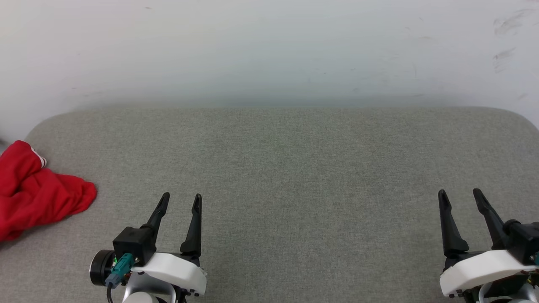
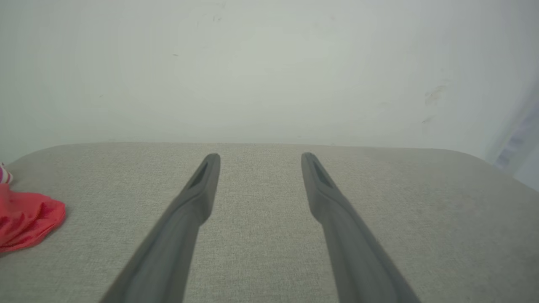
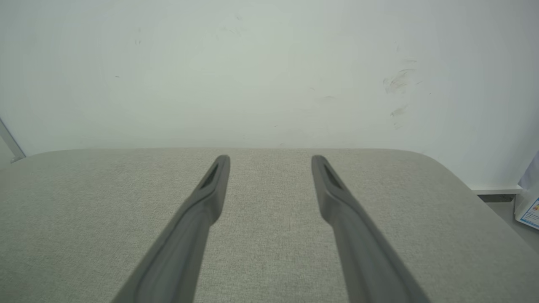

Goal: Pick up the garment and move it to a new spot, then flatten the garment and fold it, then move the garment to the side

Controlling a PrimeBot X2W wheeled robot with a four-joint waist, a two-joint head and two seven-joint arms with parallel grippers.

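The garment (image 1: 38, 193) is a crumpled red heap with a bit of red-and-white striped trim, lying at the far left edge of the grey padded surface (image 1: 294, 168); part of it runs off the head view. It also shows at the left edge of the left wrist view as a red bunch, the garment (image 2: 25, 219). My left gripper (image 1: 181, 197) stands open near the front, to the right of the garment and apart from it. Far to the right, my right gripper (image 1: 460, 192) is open too, with nothing between its fingers.
A pale wall (image 1: 269, 50) with faint scuff marks rises behind the padded surface. The surface has rounded far corners. In the right wrist view a white object with blue print (image 3: 529, 206) stands on the floor beyond the right edge.
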